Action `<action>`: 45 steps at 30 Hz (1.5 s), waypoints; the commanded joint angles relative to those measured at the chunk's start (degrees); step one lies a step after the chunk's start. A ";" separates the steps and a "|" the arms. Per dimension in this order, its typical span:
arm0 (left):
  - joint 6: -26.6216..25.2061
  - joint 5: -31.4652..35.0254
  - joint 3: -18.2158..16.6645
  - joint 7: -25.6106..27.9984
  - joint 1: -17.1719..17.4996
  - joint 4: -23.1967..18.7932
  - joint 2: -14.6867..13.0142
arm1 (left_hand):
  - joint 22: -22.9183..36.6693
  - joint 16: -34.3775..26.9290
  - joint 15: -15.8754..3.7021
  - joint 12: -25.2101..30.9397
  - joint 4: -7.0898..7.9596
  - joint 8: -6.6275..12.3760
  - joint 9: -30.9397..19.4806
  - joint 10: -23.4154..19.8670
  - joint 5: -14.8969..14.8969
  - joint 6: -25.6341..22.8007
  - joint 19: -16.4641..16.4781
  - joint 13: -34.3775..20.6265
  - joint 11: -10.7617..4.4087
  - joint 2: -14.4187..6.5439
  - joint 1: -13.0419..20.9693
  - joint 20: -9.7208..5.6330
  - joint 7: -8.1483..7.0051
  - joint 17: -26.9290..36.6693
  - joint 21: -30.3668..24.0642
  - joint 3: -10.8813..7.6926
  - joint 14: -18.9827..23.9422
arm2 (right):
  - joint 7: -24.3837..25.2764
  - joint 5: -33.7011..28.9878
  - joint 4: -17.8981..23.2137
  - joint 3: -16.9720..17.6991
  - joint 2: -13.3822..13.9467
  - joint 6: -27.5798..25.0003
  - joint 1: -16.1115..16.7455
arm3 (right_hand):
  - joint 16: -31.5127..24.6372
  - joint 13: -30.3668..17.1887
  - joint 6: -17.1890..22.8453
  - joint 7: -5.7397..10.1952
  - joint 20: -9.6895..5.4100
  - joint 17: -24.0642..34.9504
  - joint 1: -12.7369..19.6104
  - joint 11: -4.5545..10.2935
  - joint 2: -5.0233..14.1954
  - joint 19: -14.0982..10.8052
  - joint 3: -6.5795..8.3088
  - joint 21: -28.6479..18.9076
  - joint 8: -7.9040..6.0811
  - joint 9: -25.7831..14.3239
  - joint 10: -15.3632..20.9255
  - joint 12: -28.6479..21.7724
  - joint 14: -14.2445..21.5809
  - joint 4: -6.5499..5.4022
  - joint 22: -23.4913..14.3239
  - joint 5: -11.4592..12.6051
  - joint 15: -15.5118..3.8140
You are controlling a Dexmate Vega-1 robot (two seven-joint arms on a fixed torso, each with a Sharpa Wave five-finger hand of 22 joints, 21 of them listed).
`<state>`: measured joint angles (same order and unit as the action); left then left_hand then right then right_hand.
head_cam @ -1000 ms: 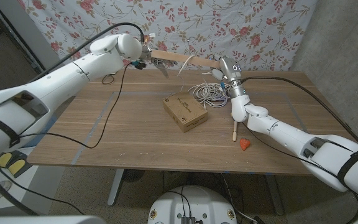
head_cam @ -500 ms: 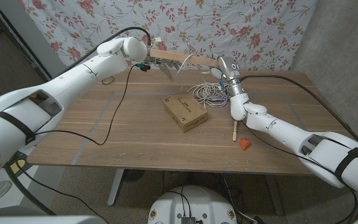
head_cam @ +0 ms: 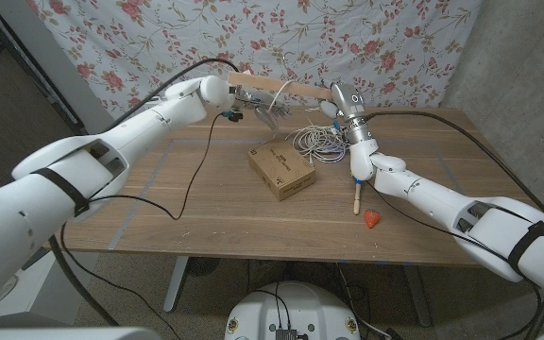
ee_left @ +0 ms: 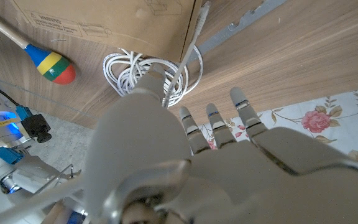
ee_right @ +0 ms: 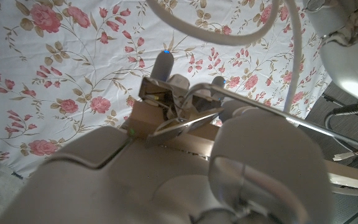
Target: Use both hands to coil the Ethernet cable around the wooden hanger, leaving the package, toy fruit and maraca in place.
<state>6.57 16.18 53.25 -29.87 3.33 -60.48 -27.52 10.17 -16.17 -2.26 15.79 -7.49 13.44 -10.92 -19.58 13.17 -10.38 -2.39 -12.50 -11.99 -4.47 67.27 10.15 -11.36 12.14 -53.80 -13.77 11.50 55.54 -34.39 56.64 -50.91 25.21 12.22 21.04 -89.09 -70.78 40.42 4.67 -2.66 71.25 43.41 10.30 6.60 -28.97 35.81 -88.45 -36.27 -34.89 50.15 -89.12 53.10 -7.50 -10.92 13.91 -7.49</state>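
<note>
While your left hand (head_cam: 237,94) is open by the white cable strand and your right hand holds one end of the pale wooden hanger (head_cam: 281,90), the bar hangs in the air between them. The white Ethernet cable (head_cam: 312,141) lies mostly bundled on the table just below your right hand, with one strand rising to the bar. You look to be early in the coiling; next, turn the hanger to draw in more cable. The flat cardboard package (head_cam: 280,169) sits beside the bundle.
</note>
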 commanded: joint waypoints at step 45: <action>-2.59 -25.36 -16.97 22.65 10.77 -2.68 2.24 | 2.88 -32.19 -8.88 58.49 17.01 27.72 -37.02 -48.82 18.24 -37.78 29.32 -58.25 8.28 -4.91 -16.47 -7.36 17.93 44.40 -9.19 -11.27 50.01 | 7.53 0.46 -8.70 -2.26 -0.82 5.12 -2.60 | -0.47 -0.04 -0.25 -0.03 -6.12 0.05 -3.68 -0.16 3.67 0.33 0.57 0.15 -0.82 0.19 -0.69 -0.21 -0.36 -0.08 -0.04 0.37 -4.51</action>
<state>2.93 -0.68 40.92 -7.38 12.91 -63.59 -26.54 12.94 -47.71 -10.54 73.58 9.04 31.33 -46.89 -68.22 31.26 -43.94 26.51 -70.71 -3.36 -9.76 50.89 2.65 2.05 55.65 -62.34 -25.00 61.44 59.32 -32.02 48.78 -52.35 23.80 17.64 18.23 -89.09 -70.78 40.39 4.69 -2.66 71.19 43.40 10.10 6.60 -28.97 35.80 -88.45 -36.47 -34.41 49.96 -89.12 53.10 -7.50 -10.92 13.97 -7.49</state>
